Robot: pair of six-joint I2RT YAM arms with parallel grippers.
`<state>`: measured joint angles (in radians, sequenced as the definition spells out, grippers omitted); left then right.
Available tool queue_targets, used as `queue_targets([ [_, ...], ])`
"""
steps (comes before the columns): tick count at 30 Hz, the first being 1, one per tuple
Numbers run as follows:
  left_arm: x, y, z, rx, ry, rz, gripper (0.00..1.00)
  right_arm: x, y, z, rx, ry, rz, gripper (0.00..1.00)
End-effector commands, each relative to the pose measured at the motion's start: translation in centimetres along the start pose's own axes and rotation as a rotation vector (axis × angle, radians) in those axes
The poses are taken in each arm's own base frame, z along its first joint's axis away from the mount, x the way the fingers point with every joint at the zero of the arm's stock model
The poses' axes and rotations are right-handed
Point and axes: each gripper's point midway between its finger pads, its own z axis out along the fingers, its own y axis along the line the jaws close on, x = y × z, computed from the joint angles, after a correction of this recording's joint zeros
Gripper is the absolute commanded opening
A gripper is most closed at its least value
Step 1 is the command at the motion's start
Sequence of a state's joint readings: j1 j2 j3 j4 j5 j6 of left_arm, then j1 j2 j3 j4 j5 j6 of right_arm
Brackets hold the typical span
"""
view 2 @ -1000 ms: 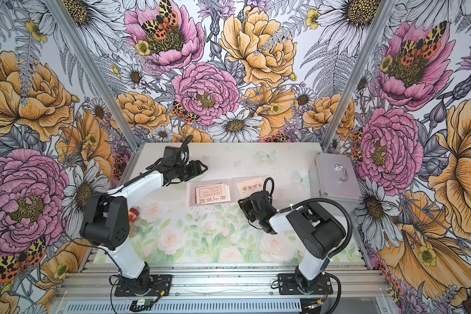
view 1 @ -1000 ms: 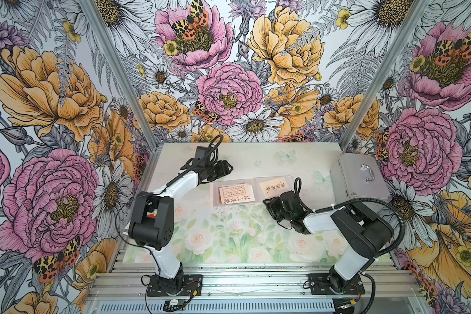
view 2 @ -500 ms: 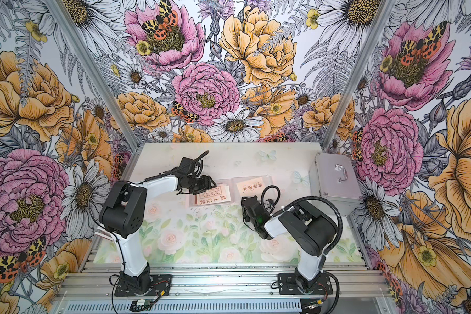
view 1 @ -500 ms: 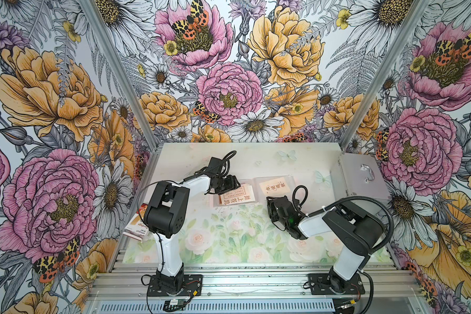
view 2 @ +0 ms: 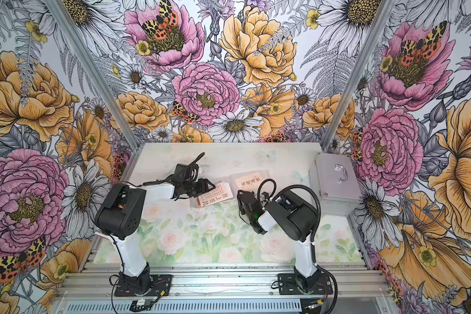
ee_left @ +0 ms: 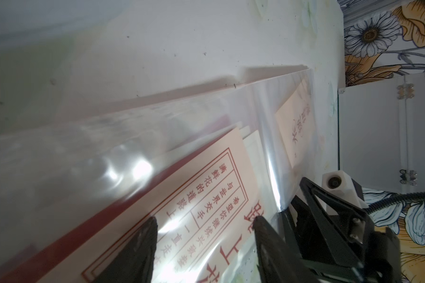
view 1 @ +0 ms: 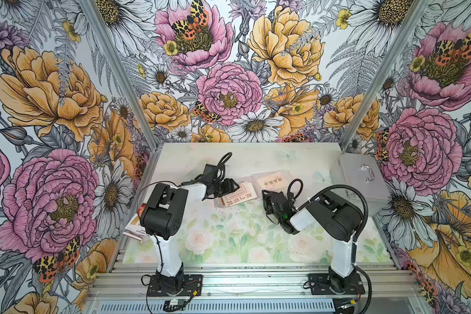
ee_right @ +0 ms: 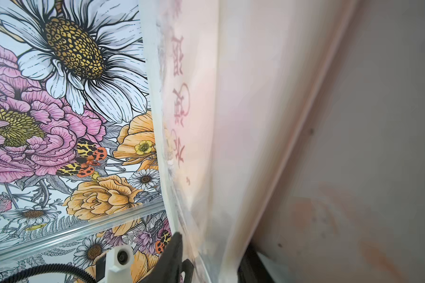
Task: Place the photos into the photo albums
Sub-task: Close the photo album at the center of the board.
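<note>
Floral-printed walls (view 1: 229, 89) all round, pale flowered surface (view 1: 229, 244) underneath. Left end effector (view 1: 230, 187) low over the middle of that surface, right end effector (view 1: 266, 198) close by, facing it.

Between the two, in both top views: photo album (view 1: 249, 180), lying open with clear sleeve pages up.

Fingers (ee_left: 138, 252) of left end effector plainly parted, nothing pinched between them. Tips on or just above the glossy plastic; contact not decidable.

Directly beneath and between those tips: cream photo (ee_left: 206, 196) with red boxed characters, askew, a red edge alongside it. Inside the sleeve or on top of it, unclear.

Just beyond left end effector, on the album's other page: second cream photo (ee_left: 297, 122) behind clear plastic, with faint red characters.

From the right wrist view: sleeve page carrying that second photo, running down between the fingers (ee_right: 176, 247) of right end effector. Gripped or merely straddled, cannot tell.

Well off to the outer side of right end effector: silver case (view 1: 360, 185) with a handle, against the wall.

Well behind left end effector, past the arm's elbow: red-and-white carton (view 1: 135, 227) at the surface's edge.
</note>
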<state>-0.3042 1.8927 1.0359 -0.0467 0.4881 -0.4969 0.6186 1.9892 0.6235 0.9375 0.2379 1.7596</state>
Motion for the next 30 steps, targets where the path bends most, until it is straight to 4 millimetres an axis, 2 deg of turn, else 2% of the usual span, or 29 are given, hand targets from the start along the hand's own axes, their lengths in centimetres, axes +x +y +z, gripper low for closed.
queue_targets([
  [1,4.1,5.2,0.7,-0.127,0.116,-0.106,0.63,-2.4,-2.1,0.4,0.0,-0.04,-0.095,0.36],
  [5,4.1,5.8,0.4,-0.134,0.111,-0.109,0.63,-3.6,-2.4,1.7,-0.039,-0.012,-0.117,0.36],
  [10,4.3,6.0,0.2,-0.14,0.112,-0.107,0.63,-2.8,-1.1,4.1,-0.087,0.091,-0.149,0.31],
  [16,4.1,6.3,0.1,-0.145,0.106,-0.11,0.62,-2.8,0.3,4.2,-0.091,0.135,-0.261,0.08],
  [18,3.9,6.4,0.0,-0.144,0.101,-0.111,0.62,-2.8,1.1,3.9,-0.086,0.144,-0.331,0.03],
  [21,3.8,6.7,0.1,-0.148,0.098,-0.114,0.62,-2.6,2.5,3.2,-0.048,0.157,-0.5,0.01],
  [27,3.9,7.7,0.4,-0.154,0.095,-0.134,0.62,-2.1,5.9,0.6,0.129,0.119,-0.992,0.02],
  [30,3.9,7.9,0.8,-0.152,0.094,-0.14,0.62,-1.8,6.9,-0.7,0.217,0.076,-1.204,0.02],
])
